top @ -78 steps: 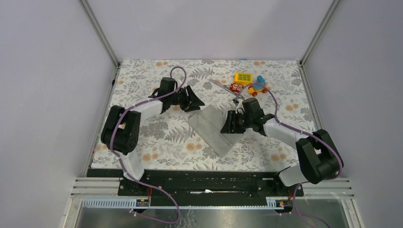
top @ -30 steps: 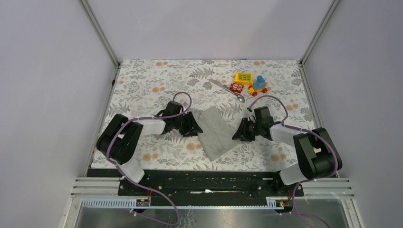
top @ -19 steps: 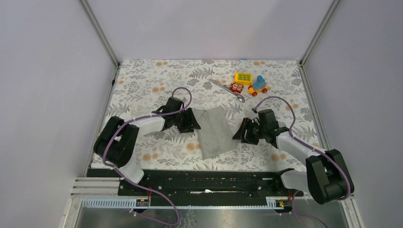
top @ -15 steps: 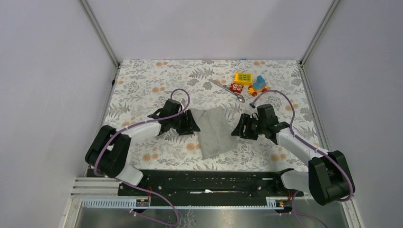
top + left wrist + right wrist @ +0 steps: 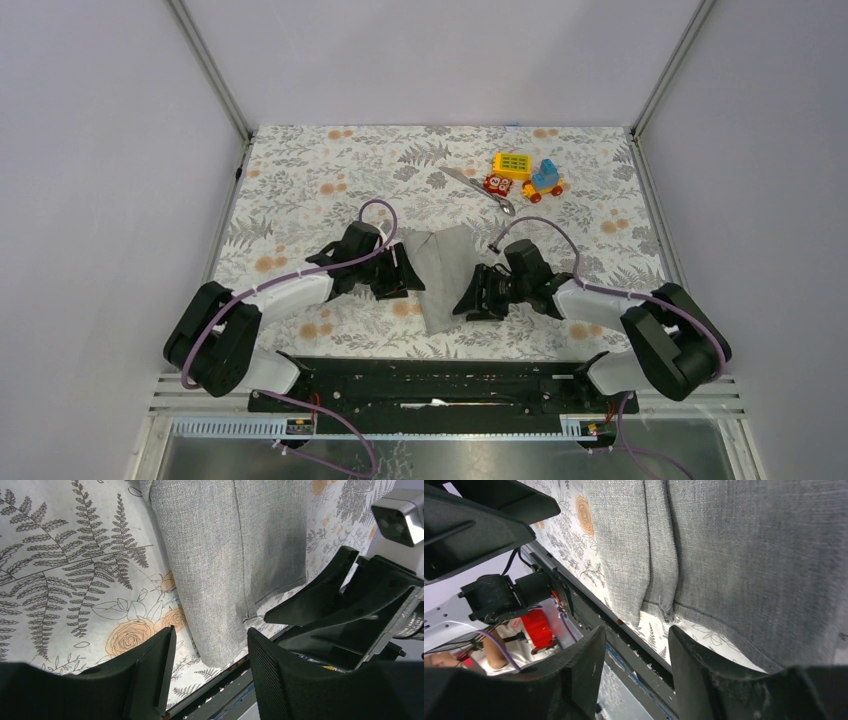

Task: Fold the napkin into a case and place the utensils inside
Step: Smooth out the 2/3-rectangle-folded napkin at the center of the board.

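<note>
The grey napkin (image 5: 446, 275) lies folded into a long strip on the floral cloth, its layered folds showing in the left wrist view (image 5: 225, 555) and the right wrist view (image 5: 724, 545). My left gripper (image 5: 402, 276) is open and empty, low at the napkin's left edge (image 5: 210, 675). My right gripper (image 5: 474, 297) is open and empty, low over the napkin's right near edge (image 5: 634, 675). The two grippers face each other across the strip. The silver utensils (image 5: 480, 188) lie together at the back, well away from both grippers, with the spoon bowl towards the right.
Colourful toy blocks stand at the back right by the utensils: a yellow one (image 5: 513, 163), a blue one (image 5: 546, 178) and a red one (image 5: 493, 183). The table's near edge and black rail (image 5: 235, 685) run just below the napkin's near end. Grey walls enclose three sides.
The napkin has turned from diagonal to nearly upright and become narrower. My right gripper has moved left and nearer onto its right side. My left gripper has shifted slightly nearer.
</note>
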Controlling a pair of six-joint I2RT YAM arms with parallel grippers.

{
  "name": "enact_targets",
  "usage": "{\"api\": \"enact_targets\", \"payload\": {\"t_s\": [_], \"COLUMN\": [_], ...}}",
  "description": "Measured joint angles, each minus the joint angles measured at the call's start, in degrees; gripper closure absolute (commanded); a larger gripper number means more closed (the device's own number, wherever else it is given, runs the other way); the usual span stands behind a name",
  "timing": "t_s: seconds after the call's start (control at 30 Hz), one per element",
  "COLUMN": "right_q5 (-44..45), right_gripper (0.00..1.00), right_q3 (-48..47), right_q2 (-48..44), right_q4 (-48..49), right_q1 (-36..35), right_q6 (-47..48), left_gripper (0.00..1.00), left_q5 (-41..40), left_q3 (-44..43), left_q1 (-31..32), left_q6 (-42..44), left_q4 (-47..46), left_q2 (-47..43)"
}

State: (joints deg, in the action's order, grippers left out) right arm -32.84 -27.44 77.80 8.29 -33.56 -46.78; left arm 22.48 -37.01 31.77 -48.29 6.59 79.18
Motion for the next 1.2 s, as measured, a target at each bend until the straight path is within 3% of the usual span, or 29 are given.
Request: {"api": "enact_targets", "payload": {"t_s": [0.17,0.53,0.73,0.83,0.93,1.2], "right_q5": [-1.75,-2.23,-2.16,-2.16,-1.92,3.32], "right_gripper": [0.52,0.54,0.65,0.79,0.86,0.92], "right_q3": [0.13,1.51,1.81,1.86,1.88,1.95], "right_q2": [2.97,7.43,9.75,10.56,10.49,3.45], "right_q4": [4.39,10.62,13.55,14.45,14.78,7.58], "right_q1": [-0.83,-3.67,-4.72,-4.83,-4.9,-4.96], "right_q6": [-2.45,-4.92,-6.14,-6.62,-7.04,-3.54], "left_gripper": [0.39,0.39,0.39,0.39,0.39,0.41], "left_q5": [0.0,0.02,0.02,0.0,-0.02,0.57], "left_q3": [0.04,0.13,0.13,0.13,0.11,-0.02], "left_q1": [0.0,0.0,0.0,0.0,0.0,0.0], "left_q6": [-0.2,-0.24,-0.44,-0.42,-0.42,-0.76], "left_q4": [0.02,-0.17,-0.07,0.44,1.05,0.59], "left_q2": [-0.24,-1.49,-3.02,-3.89,-4.22,-3.58]}}
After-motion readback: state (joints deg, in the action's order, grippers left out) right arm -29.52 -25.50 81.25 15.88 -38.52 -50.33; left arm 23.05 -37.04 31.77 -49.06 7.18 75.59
